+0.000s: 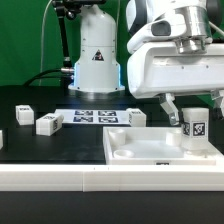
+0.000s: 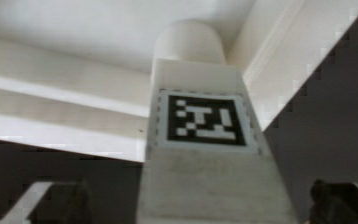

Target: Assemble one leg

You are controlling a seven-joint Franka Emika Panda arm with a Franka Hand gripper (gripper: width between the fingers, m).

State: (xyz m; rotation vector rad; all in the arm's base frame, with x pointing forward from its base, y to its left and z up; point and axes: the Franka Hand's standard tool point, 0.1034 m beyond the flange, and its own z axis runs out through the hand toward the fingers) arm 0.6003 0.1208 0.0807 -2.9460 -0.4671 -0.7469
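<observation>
The leg (image 1: 193, 126) stands upright at the white panel's (image 1: 150, 152) corner, between the spread gripper's (image 1: 192, 106) 2 fingers; other legs (image 1: 48, 123) lie off the panel.

Lit brightly and evenly from overhead in the exterior view, nearly blown out to flat white on the arm (image 1: 170, 55) and on the panel (image 1: 135, 150) near the bench's front edge. Dark and low in detail across the black bench (image 1: 80, 145), with only short soft shadows. Coarse and slightly soft throughout. Blurred at close range in the wrist view, fuzzy along the tag (image 2: 206, 120) on the leg (image 2: 202, 190), glaring white behind.
</observation>
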